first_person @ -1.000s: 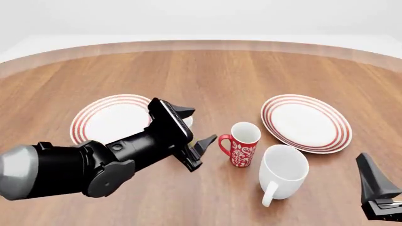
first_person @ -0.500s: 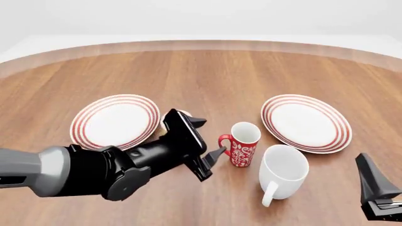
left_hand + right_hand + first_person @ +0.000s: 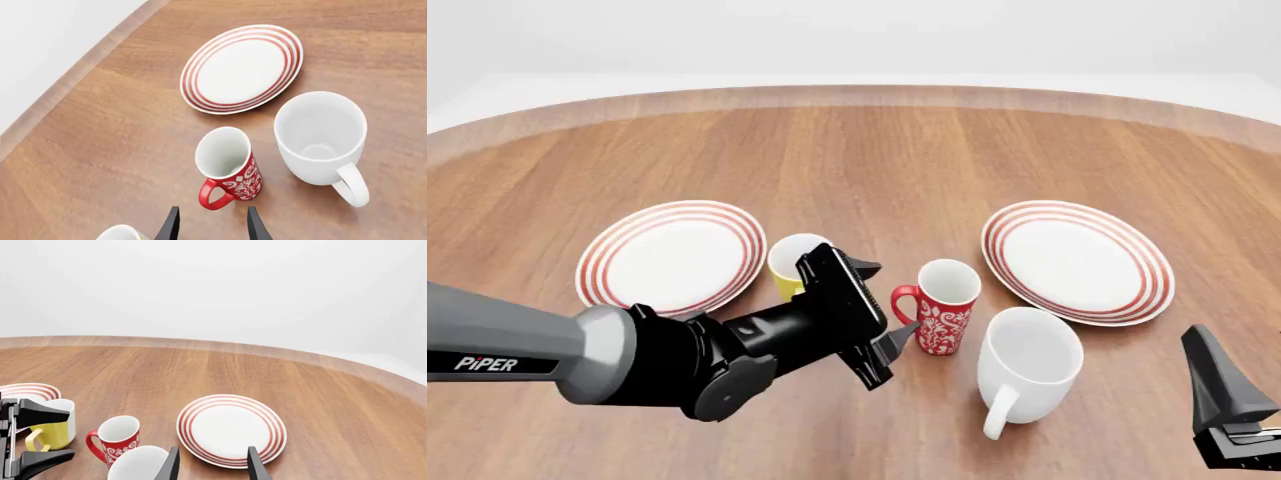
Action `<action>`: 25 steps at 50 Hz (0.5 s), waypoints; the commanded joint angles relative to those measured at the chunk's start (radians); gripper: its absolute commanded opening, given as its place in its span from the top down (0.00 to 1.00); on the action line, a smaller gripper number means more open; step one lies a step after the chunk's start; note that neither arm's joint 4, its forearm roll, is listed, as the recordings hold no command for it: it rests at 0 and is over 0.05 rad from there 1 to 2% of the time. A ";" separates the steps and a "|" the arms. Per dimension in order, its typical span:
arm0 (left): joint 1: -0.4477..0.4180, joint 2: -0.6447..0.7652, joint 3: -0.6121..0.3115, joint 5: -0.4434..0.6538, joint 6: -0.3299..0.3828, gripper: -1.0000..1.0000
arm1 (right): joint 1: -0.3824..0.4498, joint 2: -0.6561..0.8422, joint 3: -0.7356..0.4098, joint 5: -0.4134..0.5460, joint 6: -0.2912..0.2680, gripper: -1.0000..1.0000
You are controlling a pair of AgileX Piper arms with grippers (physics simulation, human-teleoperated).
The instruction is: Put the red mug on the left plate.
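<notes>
Left gripper (image 3: 872, 305) sits low, just beside the red mug's (image 3: 941, 305) handle side, jaws spread with nothing between them — handle lined up between the fingertips in the wrist view (image 3: 208, 227). No contact that I can see. Right gripper (image 3: 210, 462) hangs back at the near right edge, jaws apart, empty.

Red mug stands upright on the table (image 3: 881, 160), between the two plates, not on either. Left plate (image 3: 671, 256) lies well apart from it, beyond the yellow mug (image 3: 795, 262).

Risks, as I judge them:
- Jaws closing on the thin handle alone — mug could swivel or tip as it lifts.
- A forward push before closing would slide the mug into the white mug (image 3: 1028, 365), which stands just beside it on the near right.
- Yellow mug sits between red mug and left plate, tucked against the gripper's far side; a low carry straight across would knock it. Arm body also passes near it.
- Right plate (image 3: 1077, 260) looks identical; wrong side is a possible slip.

Open room: far half of the table bare, clear wood in front of the left plate too. Best path looks like up first, then over the yellow mug. Table edge curves well beyond everything — no fall risk here.
</notes>
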State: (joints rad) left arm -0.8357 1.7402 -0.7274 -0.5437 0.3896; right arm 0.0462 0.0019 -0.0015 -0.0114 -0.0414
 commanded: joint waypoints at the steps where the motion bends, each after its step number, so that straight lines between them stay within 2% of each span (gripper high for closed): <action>1: -0.001 0.052 -0.024 -0.017 0.020 0.00 | -0.001 -0.001 0.000 0.000 0.002 0.00; 12: 0.028 0.124 -0.067 -0.019 0.032 0.00 | -0.002 -0.002 0.000 0.000 0.004 0.00; 25: 0.037 0.140 -0.089 -0.016 0.052 0.00 | -0.003 -0.001 -0.001 0.000 0.004 0.00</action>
State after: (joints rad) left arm -0.8063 1.8587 -0.7979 -0.5585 0.4273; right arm 0.0442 0.0005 -0.0019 -0.0117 -0.0376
